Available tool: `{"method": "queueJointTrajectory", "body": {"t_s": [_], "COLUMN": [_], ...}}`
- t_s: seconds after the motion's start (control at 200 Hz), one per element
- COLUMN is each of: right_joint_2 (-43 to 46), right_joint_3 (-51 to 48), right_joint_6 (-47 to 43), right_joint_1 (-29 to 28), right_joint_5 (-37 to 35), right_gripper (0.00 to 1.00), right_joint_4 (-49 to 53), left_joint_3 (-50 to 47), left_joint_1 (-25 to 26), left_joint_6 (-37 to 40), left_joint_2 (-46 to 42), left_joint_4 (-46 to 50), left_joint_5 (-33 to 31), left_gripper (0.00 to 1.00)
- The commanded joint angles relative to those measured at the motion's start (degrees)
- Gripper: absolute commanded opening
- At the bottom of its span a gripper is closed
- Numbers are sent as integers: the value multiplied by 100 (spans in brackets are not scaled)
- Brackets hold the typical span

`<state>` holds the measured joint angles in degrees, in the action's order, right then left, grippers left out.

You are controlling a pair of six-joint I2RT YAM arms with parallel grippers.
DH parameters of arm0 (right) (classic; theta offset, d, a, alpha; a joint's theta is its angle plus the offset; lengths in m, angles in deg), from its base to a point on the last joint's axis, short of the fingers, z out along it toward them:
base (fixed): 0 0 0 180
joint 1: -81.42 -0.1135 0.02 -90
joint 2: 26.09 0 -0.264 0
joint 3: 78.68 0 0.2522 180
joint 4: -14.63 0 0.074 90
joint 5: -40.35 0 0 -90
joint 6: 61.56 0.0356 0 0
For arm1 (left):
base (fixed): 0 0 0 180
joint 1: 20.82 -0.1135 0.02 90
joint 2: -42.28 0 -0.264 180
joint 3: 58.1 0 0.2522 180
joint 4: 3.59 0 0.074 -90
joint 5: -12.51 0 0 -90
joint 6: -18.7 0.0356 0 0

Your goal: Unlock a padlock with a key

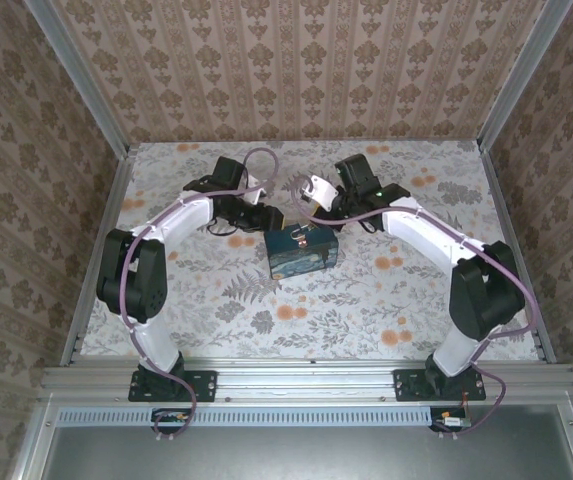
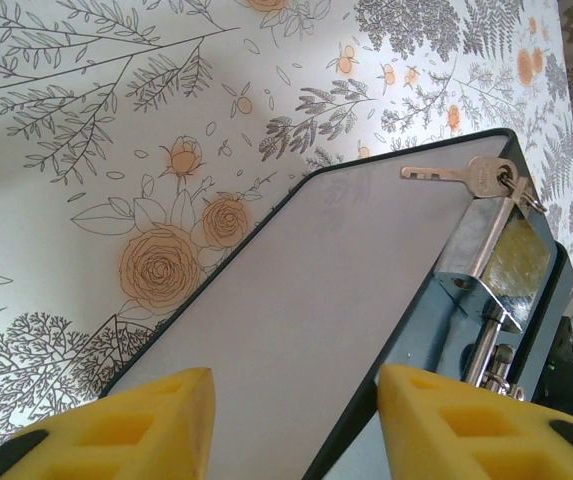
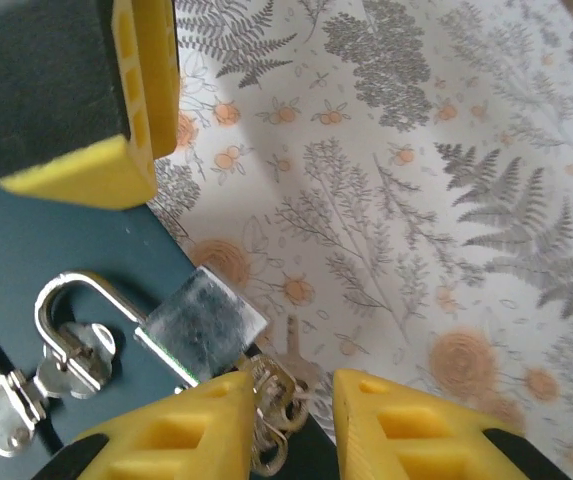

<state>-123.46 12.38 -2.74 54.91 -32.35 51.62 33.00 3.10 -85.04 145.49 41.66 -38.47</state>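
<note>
Right end effector [image 3: 291, 400] just beside padlock [image 3: 204, 325]

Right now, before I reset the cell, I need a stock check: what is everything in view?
padlock: one, silvery, on the box at its hasp
keys: small bunch, silvery, at the padlock's base
box: one, dark blue, table centre
table: one, floral white, grey and orange
walls: three, beige patterned, around the table
left claw: one, yellow, open, box lid ahead
right claw: one, yellow, open, beside the keys
</note>
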Motion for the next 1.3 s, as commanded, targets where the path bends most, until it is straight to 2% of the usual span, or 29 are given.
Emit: {"method": "queueJointTrajectory", "body": {"t_s": [0.0, 0.12, 0.35, 0.62, 0.875, 1.295], "right_joint_2": [-240, -327, -305, -62, -342, -152], "right_joint_3": [185, 141, 114, -16, 134, -190], "right_joint_6": [302, 211, 121, 496, 342, 238], "right_joint_1": [-13, 17, 71, 259, 160, 0], "right_joint_5": [436, 99, 478, 165, 87, 73], "right_gripper": [24, 21, 20, 17, 17, 15], "right_joint_4": [-36, -123, -37, -641, -418, -176], "left_joint_3": [131, 149, -443, -1232, -1269, -1319], "left_joint_1": [-75, -220, -309, -181, -101, -72], "left_joint_6": [-202, -379, -541, -846, -903, -938], "left_joint_2": [-284, -591, -1085, -1259, -1250, -1169], "left_joint_4": [182, 250, 407, -38, -116, -249], "left_joint_5": [-30, -124, -615, -599, -607, -682], "left_gripper": [50, 51, 51, 51, 51, 50]}}
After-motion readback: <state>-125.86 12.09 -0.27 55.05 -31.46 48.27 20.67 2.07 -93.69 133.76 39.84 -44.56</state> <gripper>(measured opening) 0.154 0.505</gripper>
